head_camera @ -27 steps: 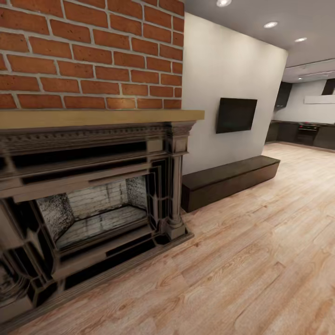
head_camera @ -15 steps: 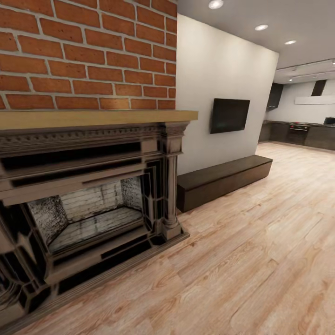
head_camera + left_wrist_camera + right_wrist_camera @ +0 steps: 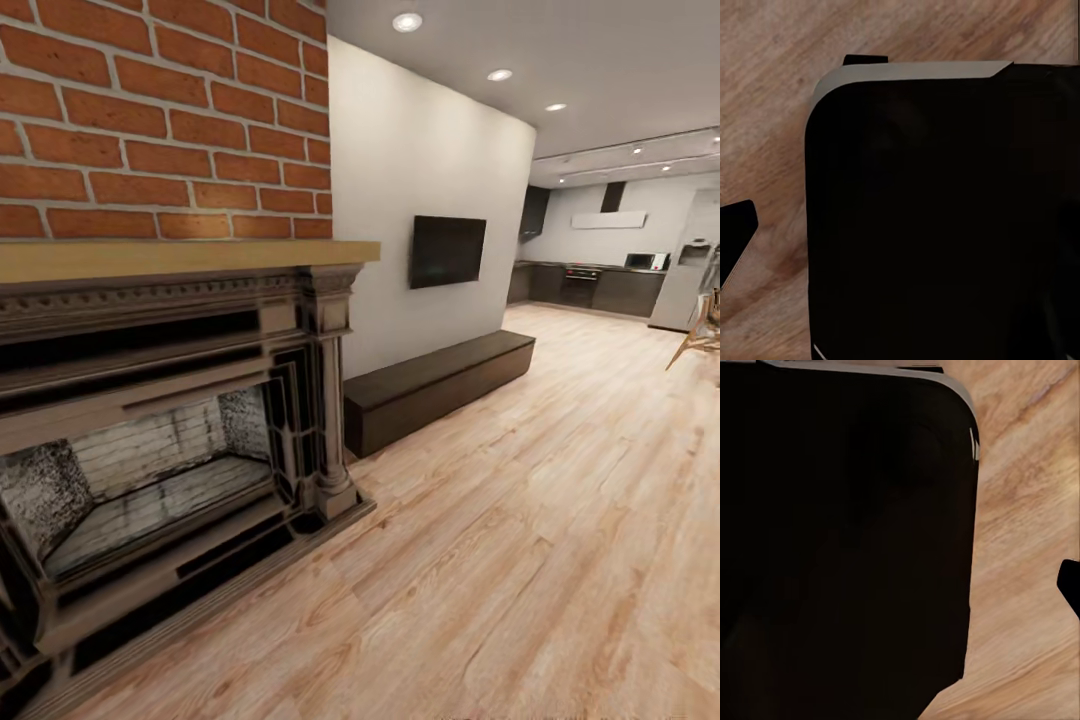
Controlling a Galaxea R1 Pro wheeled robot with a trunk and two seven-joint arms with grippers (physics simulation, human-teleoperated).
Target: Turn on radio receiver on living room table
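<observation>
Gripper, left: a dark tip (image 3: 736, 225) at the frame edge over plank floor (image 3: 765, 112), beside a large black rounded body (image 3: 937, 217); spread or pressed together, cannot tell.
Gripper, right: a dark tip (image 3: 1070, 585) over plank floor, beside the same kind of black body (image 3: 840, 532); state likewise impossible to tell.

Head view, contents:
- Brick wall (image 3: 150, 120) above a wooden mantel (image 3: 180, 257) and dark fireplace (image 3: 160, 450).
- Wall television (image 3: 447, 250) over a long dark low bench (image 3: 435, 385).
- Light wood floor (image 3: 520, 560).
- Dark-cabinet kitchen (image 3: 590, 285) at the far end.
- Leg of a pale wooden chair (image 3: 700, 335) at the right edge.

Task progress: judged early, in transit. Radio not located in these views, so position relative to either gripper cannot be given. Remaining: finding the low grey surface, approach, switching on.
</observation>
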